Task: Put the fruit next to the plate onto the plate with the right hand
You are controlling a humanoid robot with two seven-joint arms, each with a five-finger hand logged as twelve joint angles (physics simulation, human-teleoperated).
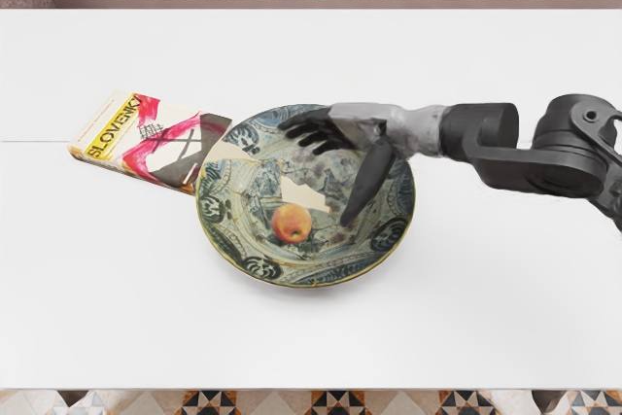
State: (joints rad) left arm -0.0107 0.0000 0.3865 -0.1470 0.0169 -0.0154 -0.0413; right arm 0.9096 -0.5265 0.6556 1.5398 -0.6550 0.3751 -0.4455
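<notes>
An orange-red fruit (292, 224) lies inside the patterned blue-grey plate (389, 235), a little left of the plate's middle. My right hand (330, 148) hovers over the plate's far half, its arm coming in from the right edge. The fingers (303, 123) are spread toward the left and the thumb (364, 182) points down toward the plate; the hand holds nothing. A small gap separates the thumb tip from the fruit. The left arm does not show.
A book (146, 138) with a yellow spine and pink markings lies on the white table, its right corner touching or tucked under the plate's left rim. The table's front edge (311, 388) runs along the bottom, with tiled floor below.
</notes>
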